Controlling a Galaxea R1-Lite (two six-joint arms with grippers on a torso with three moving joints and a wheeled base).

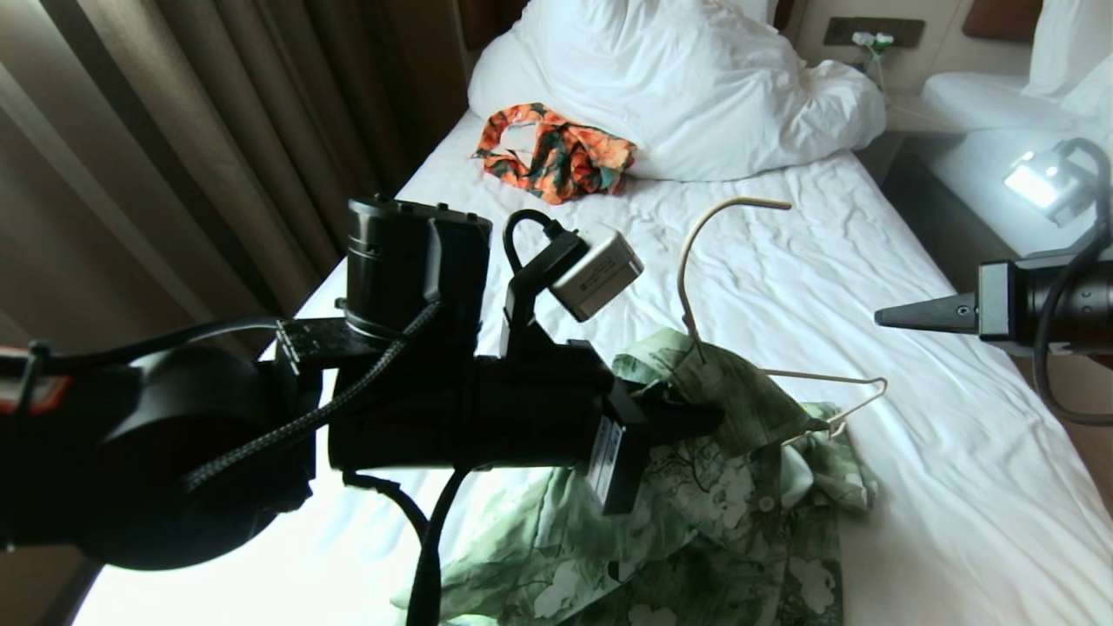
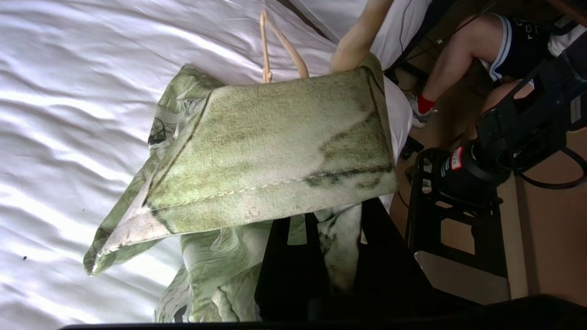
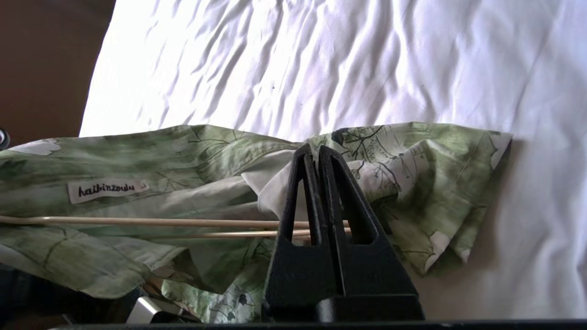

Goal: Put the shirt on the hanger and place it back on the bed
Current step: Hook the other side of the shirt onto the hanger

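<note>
Green shirt (image 1: 696, 487) cloth is pinched in my left claw (image 1: 696, 422), lifting it toward the hanger (image 1: 696, 287); my right claw (image 1: 896, 317), far right, is shut, empty.

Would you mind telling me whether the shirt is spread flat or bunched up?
Bunched up. The shirt lies crumpled on the bed, its collar area lifted by the left gripper, with the hanger partly inside.

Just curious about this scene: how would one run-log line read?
left pincer: shut on shirt collar | right pincer: shut, empty, beside hanger | shirt partly hung, on bed
</note>
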